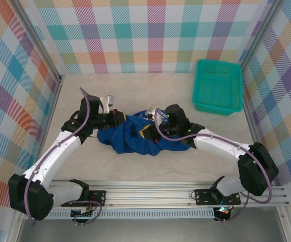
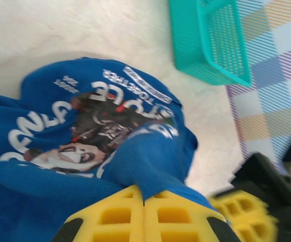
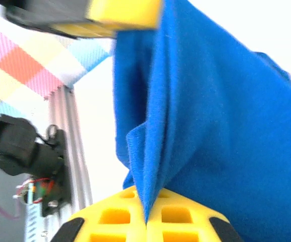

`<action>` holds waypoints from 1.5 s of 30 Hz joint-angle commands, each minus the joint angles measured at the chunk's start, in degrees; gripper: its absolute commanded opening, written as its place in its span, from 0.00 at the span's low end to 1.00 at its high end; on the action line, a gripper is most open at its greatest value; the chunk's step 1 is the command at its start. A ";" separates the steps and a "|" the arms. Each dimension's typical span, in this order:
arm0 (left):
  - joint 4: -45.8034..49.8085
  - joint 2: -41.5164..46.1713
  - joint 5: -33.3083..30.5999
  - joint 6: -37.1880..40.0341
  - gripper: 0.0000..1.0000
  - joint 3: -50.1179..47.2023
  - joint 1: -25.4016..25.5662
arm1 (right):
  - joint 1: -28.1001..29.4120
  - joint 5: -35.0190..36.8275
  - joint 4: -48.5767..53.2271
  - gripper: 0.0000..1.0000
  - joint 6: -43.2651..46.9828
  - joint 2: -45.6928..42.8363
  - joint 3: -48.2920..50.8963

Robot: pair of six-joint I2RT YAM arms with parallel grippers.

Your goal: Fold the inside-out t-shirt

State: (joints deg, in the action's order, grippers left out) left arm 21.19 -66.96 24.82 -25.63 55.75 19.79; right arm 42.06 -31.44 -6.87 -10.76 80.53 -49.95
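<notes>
The inside-out t-shirt [image 1: 132, 137] is a crumpled royal-blue heap at the table's middle, bunched between the two arms. Its white lettering and dark printed graphic [image 2: 102, 126] face up in the left wrist view. My left gripper [image 1: 120, 120] is at the heap's left top edge, and its yellow pads [image 2: 110, 217] are shut on a fold of the blue cloth. My right gripper [image 1: 146, 132] comes in from the right, its pads [image 3: 180, 218] shut on a thin fold of the t-shirt [image 3: 211, 126], which hangs up from the jaws.
A teal plastic mesh basket [image 1: 217, 86] stands at the back right, apart from the cloth. Checked walls [image 1: 135, 30] close in the back and both sides. A metal rail [image 1: 175, 194] runs along the near edge. Bare tabletop [image 1: 135, 85] lies behind the heap.
</notes>
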 commanded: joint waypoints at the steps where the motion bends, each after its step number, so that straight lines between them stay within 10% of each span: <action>1: -0.04 -2.31 -10.05 1.79 0.06 -0.07 -0.39 | -0.47 -10.03 -5.56 0.00 -4.87 -1.20 1.87; 7: 5.26 -0.13 -16.26 5.10 0.43 -0.18 3.65 | -1.86 -7.67 -9.39 0.00 -9.95 0.55 1.79; 11: 7.75 5.51 -18.98 5.91 0.50 -3.38 8.67 | -2.75 -7.14 -10.48 0.00 -12.12 2.05 1.45; 23: 0.04 -0.18 -7.40 1.73 0.34 -9.48 12.72 | -3.47 -6.98 -9.75 0.00 -11.82 2.01 1.35; 39: -3.76 -11.40 -10.50 3.46 0.39 -5.41 12.11 | -3.48 -6.67 -9.45 0.00 -10.59 0.59 2.32; 45: -11.45 -10.17 -5.13 3.33 0.05 -5.95 11.64 | -3.62 -2.79 -5.08 0.00 -7.67 -1.20 2.71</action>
State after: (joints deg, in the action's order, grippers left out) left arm 15.25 -79.22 16.29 -22.76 48.71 32.05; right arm 38.89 -36.10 -13.58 -21.30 81.93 -47.59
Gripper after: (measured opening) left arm 0.084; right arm 0.047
